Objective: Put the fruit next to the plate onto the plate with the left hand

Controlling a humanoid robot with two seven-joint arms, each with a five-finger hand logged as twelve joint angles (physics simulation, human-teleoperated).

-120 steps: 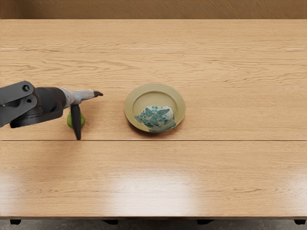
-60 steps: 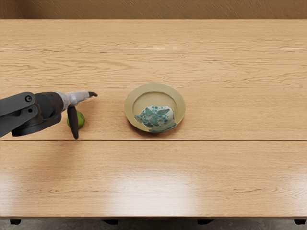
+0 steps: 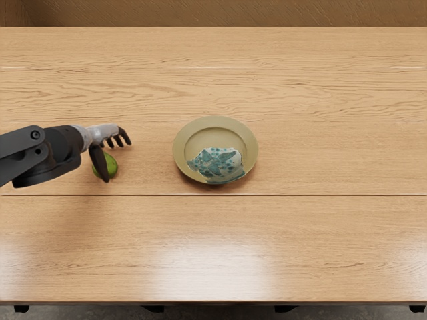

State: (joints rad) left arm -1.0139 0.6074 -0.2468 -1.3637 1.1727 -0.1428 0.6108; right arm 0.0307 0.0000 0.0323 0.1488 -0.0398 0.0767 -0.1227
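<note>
1. Head view, table (image 3: 300, 233): you are looking down on a light wooden top that is carrying every item listed below.
2. Fruit (image 3: 111, 165): small, green and roundish, it is lying on the table left of the plate (image 3: 183, 135) and apart from its rim. The thumb is covering its left part, so you cannot tell its long axis or which way it is pointing.
3. Left hand (image 3: 99, 137): it is reaching in from the left edge above the fruit. The fingers (image 3: 119, 140) are bending halfway, with dark tips fanning out clear of the fruit. The thumb (image 3: 100, 163) is hanging down across the fruit's left side. The hand is gripping nothing.
4. Plate: round and yellowish, it is holding a white, green-patterned object (image 3: 217, 163) at its near edge.
</note>
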